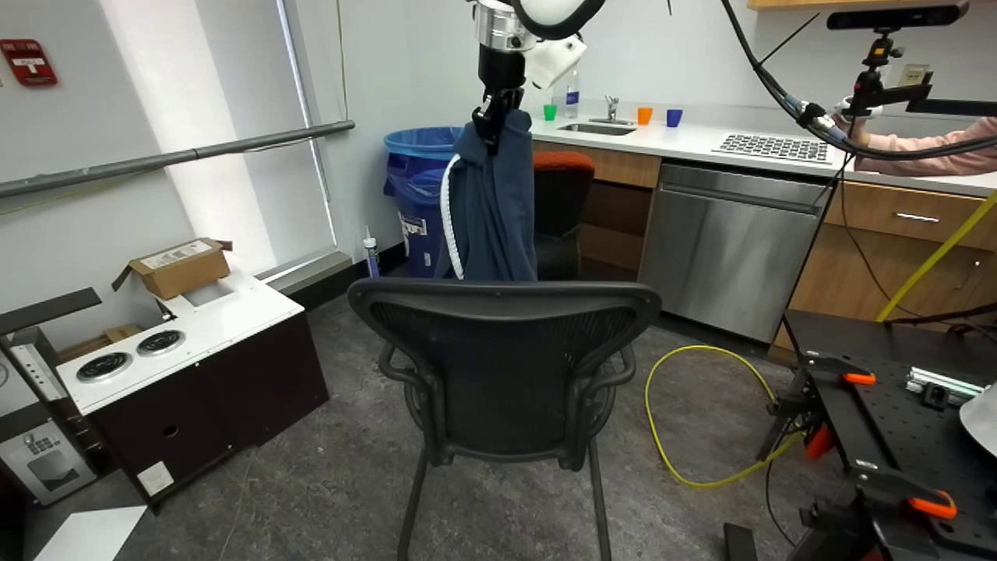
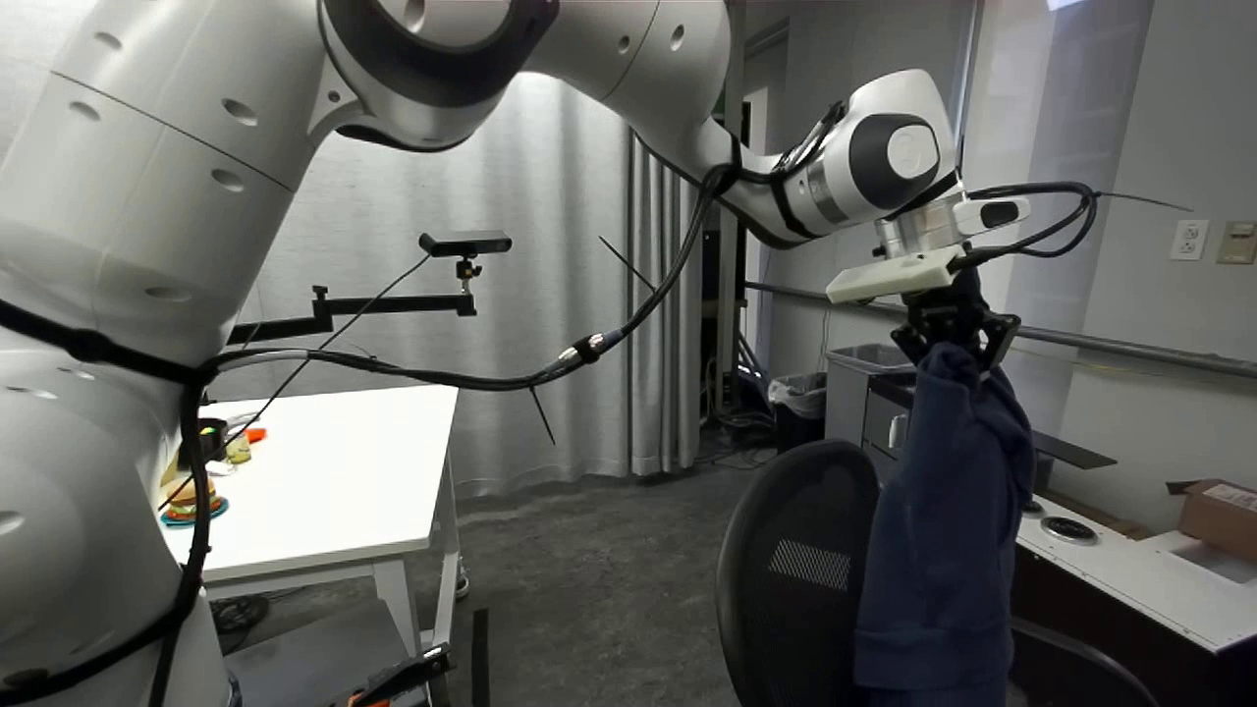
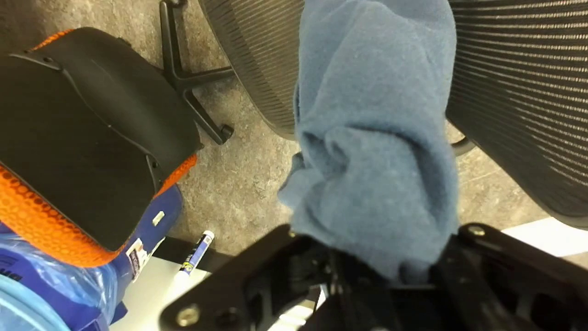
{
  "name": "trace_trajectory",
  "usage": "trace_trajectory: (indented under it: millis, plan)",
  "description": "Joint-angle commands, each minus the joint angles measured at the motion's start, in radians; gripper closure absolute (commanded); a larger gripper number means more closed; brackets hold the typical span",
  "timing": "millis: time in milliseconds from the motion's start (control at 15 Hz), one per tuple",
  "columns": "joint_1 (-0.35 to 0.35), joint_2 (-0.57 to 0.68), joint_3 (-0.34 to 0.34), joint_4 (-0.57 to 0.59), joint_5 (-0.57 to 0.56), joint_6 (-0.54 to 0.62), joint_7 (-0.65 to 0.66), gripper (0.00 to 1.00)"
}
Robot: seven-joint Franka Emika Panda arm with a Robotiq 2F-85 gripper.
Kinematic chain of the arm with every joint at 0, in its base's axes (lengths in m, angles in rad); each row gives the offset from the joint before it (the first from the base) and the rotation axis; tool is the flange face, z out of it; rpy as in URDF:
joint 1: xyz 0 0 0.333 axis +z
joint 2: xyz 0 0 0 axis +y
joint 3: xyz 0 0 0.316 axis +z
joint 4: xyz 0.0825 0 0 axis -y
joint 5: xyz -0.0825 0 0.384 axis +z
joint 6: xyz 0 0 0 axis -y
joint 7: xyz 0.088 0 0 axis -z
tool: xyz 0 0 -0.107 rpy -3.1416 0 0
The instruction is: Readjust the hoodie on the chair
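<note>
My gripper [image 2: 959,352] pinches the top of the hoodie [image 1: 498,206], which hangs beside the back of the chair [image 1: 506,374], on the seat side; I judge the grasping done; the draping and the letting go are left.

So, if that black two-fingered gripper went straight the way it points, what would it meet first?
Likely the navy fabric hoodie hanging from the gripper; past it perhaps the black mesh office chair, but the hoodie hides that line and depth is unclear.
</note>
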Motion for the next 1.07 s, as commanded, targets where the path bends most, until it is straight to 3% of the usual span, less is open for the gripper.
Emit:
trace_trajectory:
  millis: [0, 400, 600, 733, 867, 1000]
  plan:
    - [-0.004, 0.041, -0.006, 0.149, 0.019, -0.033, -0.019, 0.96]
    - [0.007, 0.036, 0.004, 0.3, 0.021, -0.078, -0.034, 0.96]
    - [0.045, 0.021, 0.017, 0.335, 0.002, -0.115, -0.035, 0.96]
    - [0.065, 0.005, 0.049, 0.329, 0.007, -0.159, -0.064, 0.96]
    - [0.053, -0.01, 0.105, 0.277, 0.082, -0.235, -0.114, 0.96]
    - [0.06, -0.038, 0.12, 0.151, 0.091, -0.279, -0.088, 0.96]
